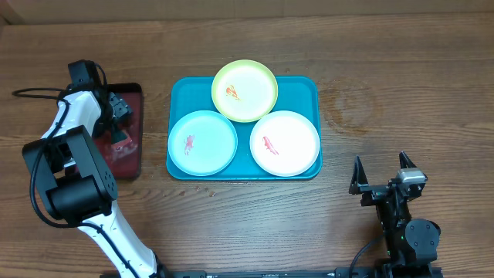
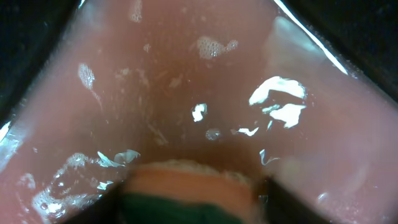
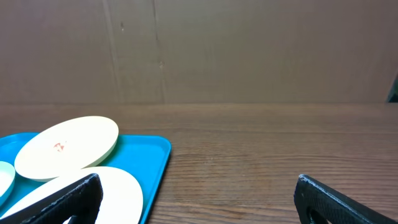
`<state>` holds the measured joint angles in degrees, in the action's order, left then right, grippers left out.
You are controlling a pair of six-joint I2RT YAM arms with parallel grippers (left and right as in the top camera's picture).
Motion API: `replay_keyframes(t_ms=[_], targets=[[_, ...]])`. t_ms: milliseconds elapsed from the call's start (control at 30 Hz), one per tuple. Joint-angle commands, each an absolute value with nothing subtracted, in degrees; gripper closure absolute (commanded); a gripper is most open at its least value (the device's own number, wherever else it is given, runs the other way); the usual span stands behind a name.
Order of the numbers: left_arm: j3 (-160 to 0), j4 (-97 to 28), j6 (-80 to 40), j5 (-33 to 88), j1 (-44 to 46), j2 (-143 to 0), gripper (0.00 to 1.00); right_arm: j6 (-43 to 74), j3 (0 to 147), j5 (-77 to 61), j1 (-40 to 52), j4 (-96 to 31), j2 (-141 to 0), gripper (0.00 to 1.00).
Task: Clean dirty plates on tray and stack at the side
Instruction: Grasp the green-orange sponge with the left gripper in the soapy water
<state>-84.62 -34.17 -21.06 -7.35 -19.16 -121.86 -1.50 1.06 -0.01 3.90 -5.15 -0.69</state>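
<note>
Three plates lie on the turquoise tray [image 1: 305, 89]: a yellow-green plate [image 1: 245, 90] at the back, a pale blue plate [image 1: 202, 142] front left and a white plate [image 1: 284, 143] front right. Each has a red smear. My left gripper [image 1: 116, 116] is down over the small dark red tray [image 1: 131, 96], left of the turquoise tray. It is closing on an orange and green sponge [image 2: 193, 190] just above the wet, foamy red surface [image 2: 186, 81]. My right gripper [image 1: 382, 174] is open and empty over bare table, right of the plates. Its view shows the yellow-green plate [image 3: 67, 146], the white plate [image 3: 118, 193] and the tray [image 3: 152, 155].
The dark red tray holds wet patches and bubbles [image 2: 211, 46]. A black cable [image 1: 35, 94] runs across the table at the far left. Wooden table [image 1: 401, 77] lies to the right of the turquoise tray. A brown wall [image 3: 249, 50] stands behind the table.
</note>
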Motion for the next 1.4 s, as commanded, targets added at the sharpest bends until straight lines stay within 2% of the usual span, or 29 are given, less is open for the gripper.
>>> replay_keyframes(t_ms=[0,33,100,133,167,200,233,500,533,600,700,733,767,833,867,933,967,1133,1367], targets=[[-83.7,-34.5,-18.6,-9.6,-19.5,-123.2,0.90,-1.6,0.5,-0.1,4.3,-4.8,-0.2,0.00],[-83.7,-34.8,-18.6,-9.6,-19.5,-123.2,0.96,-1.6,0.5,-0.1,4.3,-4.8,-0.2,0.00],[-83.7,-35.9,-18.7,-9.5,-19.5,-123.2,0.95,-1.6,0.5,-0.1,4.3,-4.8,-0.2,0.00],[-83.7,-36.7,-18.7,-9.2,-19.5,-123.2,0.78,-1.6,0.5,-0.1,4.3,-4.8,-0.2,0.00],[-83.7,-37.7,-18.9,-8.8,-19.5,-123.2,0.47,-1.6,0.5,-0.1,4.3,-4.8,-0.2,0.00],[-83.7,-39.0,-18.9,-8.3,-19.5,-123.2,0.06,-1.6,0.5,-0.1,4.3,-4.8,-0.2,0.00],[-83.7,-40.6,-18.9,-7.4,-19.4,-123.2,0.00,-1.6,0.5,-0.1,4.3,-4.8,-0.2,0.00],[-83.7,-52.0,-18.8,2.5,-19.0,-123.2,0.00,-1.6,0.5,-0.1,4.3,-4.8,-0.2,0.00],[-83.7,-52.6,-18.8,2.9,-19.0,-123.2,0.03,-1.6,0.5,-0.1,4.3,-4.8,-0.2,0.00],[-83.7,-53.3,-18.8,2.8,-19.0,-123.2,0.22,-1.6,0.5,-0.1,4.3,-4.8,-0.2,0.00],[-83.7,-53.4,-18.8,2.8,-19.1,-123.2,0.70,-1.6,0.5,-0.1,4.3,-4.8,-0.2,0.00],[-83.7,-53.1,-18.8,2.7,-19.1,-123.2,0.92,-1.6,0.5,-0.1,4.3,-4.8,-0.2,0.00],[-83.7,-52.8,-18.8,2.7,-19.1,-123.2,0.96,-1.6,0.5,-0.1,4.3,-4.8,-0.2,0.00],[-83.7,-51.7,-18.8,2.1,-19.1,-123.2,0.96,-1.6,0.5,-0.1,4.3,-4.8,-0.2,0.00],[-83.7,-50.9,-18.8,1.6,-19.1,-123.2,0.82,-1.6,0.5,-0.1,4.3,-4.8,-0.2,0.00],[-83.7,-48.7,-18.8,-0.6,-19.1,-123.2,0.07,-1.6,0.5,-0.1,4.3,-4.8,-0.2,0.00],[-83.7,-47.5,-18.8,-1.7,-19.1,-123.2,0.00,-1.6,0.5,-0.1,4.3,-4.8,-0.2,0.00],[-83.9,-44.2,-16.9,-4.2,-19.1,-123.2,0.00,-1.6,0.5,-0.1,4.3,-4.8,-0.2,0.00],[-87.8,-47.2,-16.7,-4.9,-19.1,-123.2,0.02,-1.6,0.5,-0.1,4.3,-4.8,-0.2,0.00]])
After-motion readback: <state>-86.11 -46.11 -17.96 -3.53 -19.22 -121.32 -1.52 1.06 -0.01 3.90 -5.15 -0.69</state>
